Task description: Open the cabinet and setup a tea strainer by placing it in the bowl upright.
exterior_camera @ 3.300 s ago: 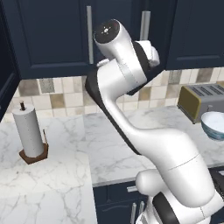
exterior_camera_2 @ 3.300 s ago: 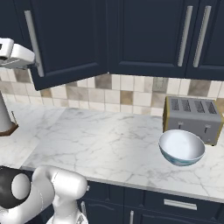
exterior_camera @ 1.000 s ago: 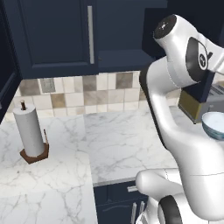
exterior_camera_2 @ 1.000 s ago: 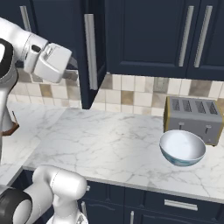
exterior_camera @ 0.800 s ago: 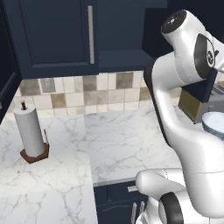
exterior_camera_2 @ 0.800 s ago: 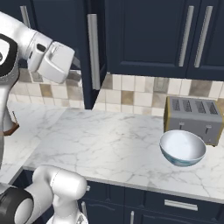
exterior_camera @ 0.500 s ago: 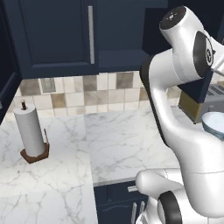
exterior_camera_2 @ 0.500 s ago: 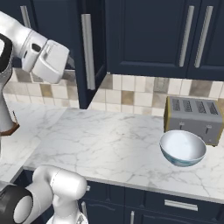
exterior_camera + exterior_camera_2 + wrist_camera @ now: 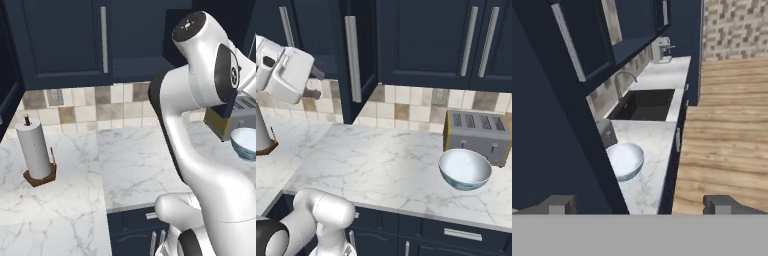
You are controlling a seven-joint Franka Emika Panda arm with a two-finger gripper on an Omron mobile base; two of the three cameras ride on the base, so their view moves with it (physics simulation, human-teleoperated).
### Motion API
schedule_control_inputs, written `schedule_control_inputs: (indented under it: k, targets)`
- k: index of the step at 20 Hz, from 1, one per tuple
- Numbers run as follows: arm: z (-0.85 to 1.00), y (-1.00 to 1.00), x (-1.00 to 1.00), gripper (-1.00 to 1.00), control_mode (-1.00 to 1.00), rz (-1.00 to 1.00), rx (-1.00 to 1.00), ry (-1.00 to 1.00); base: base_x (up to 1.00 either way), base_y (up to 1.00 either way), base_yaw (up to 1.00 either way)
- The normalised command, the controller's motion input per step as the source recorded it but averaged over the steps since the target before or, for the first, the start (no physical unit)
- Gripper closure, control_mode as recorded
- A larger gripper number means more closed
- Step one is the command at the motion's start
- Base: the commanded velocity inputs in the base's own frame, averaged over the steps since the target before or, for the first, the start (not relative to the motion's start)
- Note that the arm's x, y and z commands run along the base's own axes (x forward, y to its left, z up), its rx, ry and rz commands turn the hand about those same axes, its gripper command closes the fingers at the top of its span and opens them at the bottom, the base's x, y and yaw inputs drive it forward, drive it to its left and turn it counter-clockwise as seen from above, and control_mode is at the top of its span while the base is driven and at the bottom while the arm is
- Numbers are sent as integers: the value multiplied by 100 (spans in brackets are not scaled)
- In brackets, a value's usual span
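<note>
The cabinet's right door [image 9: 358, 55] stands swung out toward me, its silver bar handle [image 9: 351, 60] facing the room. My gripper [image 9: 316, 84] hovers just left of that handle, open, holding nothing and apart from the handle. In the hand view the open gripper [image 9: 642, 205] looks past the navy door [image 9: 557, 130] along the counter. The pale blue bowl [image 9: 464, 169] sits on the marble counter in front of the toaster; it shows as the bowl [image 9: 245, 142] and the bowl [image 9: 626, 160] too. The tea strainer is out of view.
A silver toaster [image 9: 479, 136] stands against the tiled wall behind the bowl. A paper towel roll [image 9: 34, 150] is at the counter's left. Beyond are a sink [image 9: 644, 104] and a coffee machine [image 9: 662, 50]. Closed navy doors [image 9: 476, 40] hang at the right.
The door has swung out from closed. Over the last second it swung back slightly toward closed, and the open gripper drew back to the left, away from the handle.
</note>
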Motion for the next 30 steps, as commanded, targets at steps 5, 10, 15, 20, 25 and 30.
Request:
schedule_control_inputs:
  k: [5, 10, 15, 20, 25, 30]
  targets:
    - [1, 26, -63, -100, -100, 10, 0, -9, 0, 0, 0]
    - [0, 52, -29, -100, -100, 29, 0, -1, 0, 0, 0]
    - [0, 69, 3, -100, -100, 41, 1, 2, 0, 0, 0]
    - [0, 40, 39, -100, -100, 60, 13, 11, 0, 0, 0]
    - [0, 40, 59, -100, -100, 57, 4, 31, 0, 0, 0]
    - [-4, 60, 56, -100, -100, 48, 0, 12, 0, 0, 0]
